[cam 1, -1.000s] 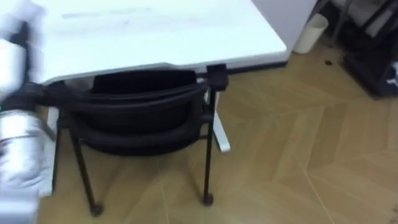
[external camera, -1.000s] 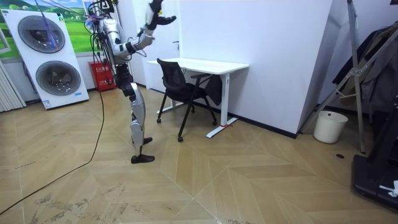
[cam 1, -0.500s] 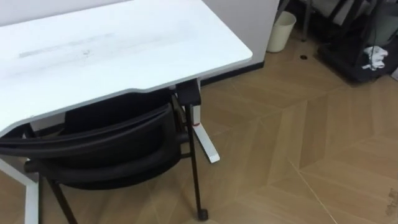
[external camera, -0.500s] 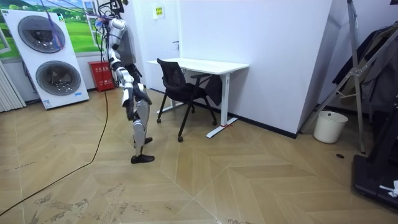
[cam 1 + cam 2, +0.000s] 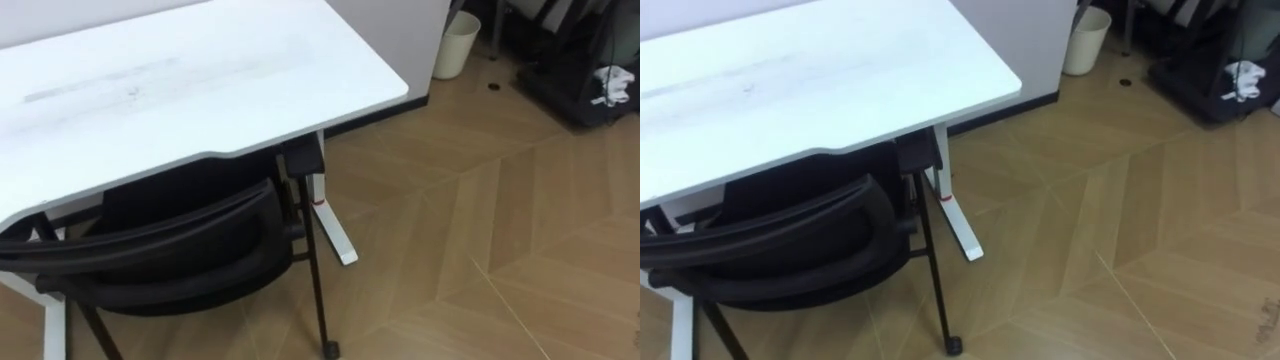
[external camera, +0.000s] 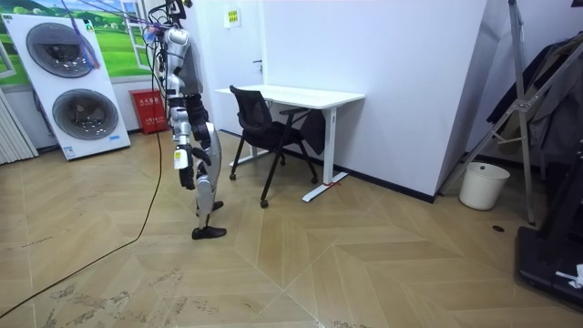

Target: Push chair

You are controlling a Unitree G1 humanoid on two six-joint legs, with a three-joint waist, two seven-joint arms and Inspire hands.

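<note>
A: What is found changed here?

B: A second ago an arm was raised high. Now both arms are lowered, and the hands (image 6: 182, 162) are seen in the room view hanging by the thighs. Both are open. Nothing is held against the chair (image 5: 150, 228).

A: And the chair itself?

B: It is left where it was half a second ago: on the floor (image 5: 480, 230), its seat tucked under the near edge of the desk (image 5: 200, 90), close to the desk's right-hand leg. The slight shift across the eye views is put down to the camera.

A: What is meant by that for the task?

B: The push is judged finished, or at least broken off. Contact is given up, and the robot is seen standing apart from the chair, on the side of the washing machines (image 6: 73, 82).

A: How is the chair made?

B: It is black, with a curved backrest and thin metal legs. A small castor (image 5: 328, 349) is seen at the foot of its right leg. The backrest is left just outside the desk's near edge, so little room for further pushing is judged to remain.
</note>
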